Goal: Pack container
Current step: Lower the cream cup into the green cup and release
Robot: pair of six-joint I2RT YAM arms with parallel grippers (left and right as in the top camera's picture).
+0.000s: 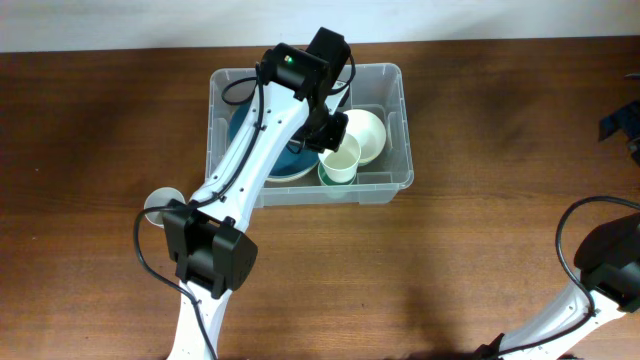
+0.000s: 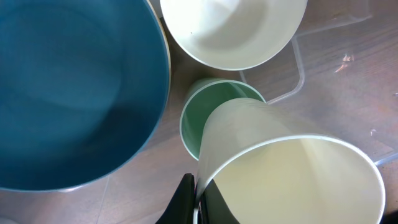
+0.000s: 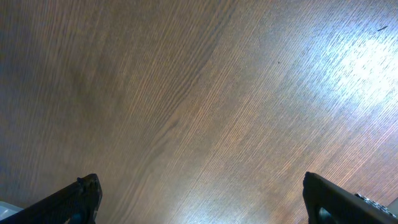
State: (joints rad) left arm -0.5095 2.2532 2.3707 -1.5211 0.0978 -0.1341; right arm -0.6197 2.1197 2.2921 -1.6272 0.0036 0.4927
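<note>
The clear container [image 1: 405, 120] stands at the back middle of the table. Inside are a blue bowl [image 1: 240, 125] on the left, a cream bowl [image 1: 368, 135] on the right and a green cup [image 1: 335, 180] at the front. My left gripper [image 2: 199, 200] reaches into the container and is shut on the rim of a cream cup [image 2: 292, 174]. The cup is tilted, with its base at the mouth of the green cup [image 2: 198, 121]. The left wrist view also shows the blue bowl [image 2: 68, 87] and the cream bowl [image 2: 233, 28]. My right gripper [image 3: 202, 193] is open and empty over bare table.
A small grey round object [image 1: 157, 207] lies on the table left of the container, partly hidden by the left arm. The right arm [image 1: 610, 270] is at the far right edge. The table is brown wood.
</note>
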